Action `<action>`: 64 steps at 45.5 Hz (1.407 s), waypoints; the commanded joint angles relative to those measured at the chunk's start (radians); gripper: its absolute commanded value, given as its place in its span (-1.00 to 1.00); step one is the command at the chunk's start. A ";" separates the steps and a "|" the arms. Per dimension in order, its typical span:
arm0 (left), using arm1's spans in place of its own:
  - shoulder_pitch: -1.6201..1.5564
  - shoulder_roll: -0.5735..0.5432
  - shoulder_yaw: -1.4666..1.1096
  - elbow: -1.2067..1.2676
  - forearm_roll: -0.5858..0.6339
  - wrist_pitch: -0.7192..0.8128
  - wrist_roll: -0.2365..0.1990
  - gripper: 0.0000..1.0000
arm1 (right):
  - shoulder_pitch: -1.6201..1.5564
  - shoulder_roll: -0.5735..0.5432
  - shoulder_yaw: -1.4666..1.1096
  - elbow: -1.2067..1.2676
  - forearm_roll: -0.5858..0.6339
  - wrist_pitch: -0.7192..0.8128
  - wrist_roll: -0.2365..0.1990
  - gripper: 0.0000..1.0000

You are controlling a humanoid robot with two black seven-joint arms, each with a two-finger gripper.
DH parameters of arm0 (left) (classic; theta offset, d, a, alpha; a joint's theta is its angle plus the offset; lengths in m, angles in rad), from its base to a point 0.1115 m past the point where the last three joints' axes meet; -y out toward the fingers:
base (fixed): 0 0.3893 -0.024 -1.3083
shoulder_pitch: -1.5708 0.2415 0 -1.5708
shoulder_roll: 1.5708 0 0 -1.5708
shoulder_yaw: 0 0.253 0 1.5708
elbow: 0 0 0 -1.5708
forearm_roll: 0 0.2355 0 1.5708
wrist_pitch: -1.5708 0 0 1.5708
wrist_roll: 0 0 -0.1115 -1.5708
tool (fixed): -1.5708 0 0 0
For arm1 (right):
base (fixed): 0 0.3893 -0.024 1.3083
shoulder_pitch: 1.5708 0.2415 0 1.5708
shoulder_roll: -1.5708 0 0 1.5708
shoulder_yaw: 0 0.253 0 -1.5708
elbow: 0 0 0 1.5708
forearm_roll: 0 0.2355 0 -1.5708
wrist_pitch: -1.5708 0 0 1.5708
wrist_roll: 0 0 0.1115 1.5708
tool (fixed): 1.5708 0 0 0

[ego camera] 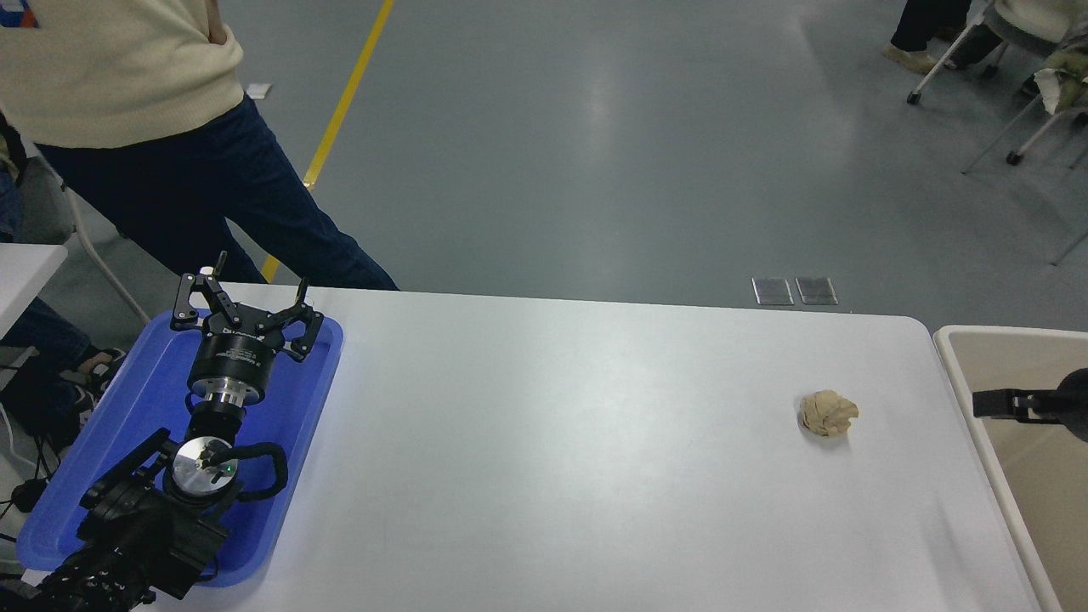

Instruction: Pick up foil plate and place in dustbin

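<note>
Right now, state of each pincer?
Left pincer: open, empty, parked over the blue tray.
Right pincer: over the dustbin, only partly in view; cannot tell if open or shut.

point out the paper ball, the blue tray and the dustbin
paper ball [828, 414], head view, centre of the crumpled tan wad
blue tray [316, 374], head view, bare right rim beside the left gripper [248, 299]
dustbin [956, 340], head view, pale cream rim at its near left corner
</note>
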 commanded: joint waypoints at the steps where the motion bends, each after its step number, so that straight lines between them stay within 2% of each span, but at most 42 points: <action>1: 0.001 0.000 0.000 0.001 0.000 0.000 0.000 1.00 | 0.317 0.006 -0.161 0.284 0.167 0.112 0.001 1.00; 9: 0.001 0.000 0.000 0.001 0.000 0.000 0.000 1.00 | 0.506 0.081 -0.238 0.344 0.287 0.255 0.001 1.00; 18: 0.001 0.000 -0.001 0.001 0.000 0.000 0.000 1.00 | 0.606 0.214 -0.256 0.369 0.472 0.372 -0.004 1.00; 23: 0.001 0.000 0.000 0.001 0.000 0.000 0.000 1.00 | 0.658 0.300 -0.293 0.370 0.520 0.392 -0.004 1.00; 30: 0.003 0.000 -0.001 0.001 0.000 0.000 0.000 1.00 | 0.713 0.452 -0.319 0.370 0.673 0.413 -0.004 1.00; 43: 0.003 0.000 -0.001 0.001 0.000 0.000 0.000 1.00 | 0.758 0.682 -0.359 0.353 0.847 0.430 -0.003 1.00; 49: 0.003 0.000 -0.001 0.001 0.000 0.000 0.000 1.00 | 0.773 0.750 -0.385 0.349 0.902 0.424 -0.003 1.00; 64: 0.003 0.000 -0.003 0.001 0.000 0.000 -0.002 1.00 | 0.790 0.765 -0.470 0.350 0.884 0.421 -0.001 1.00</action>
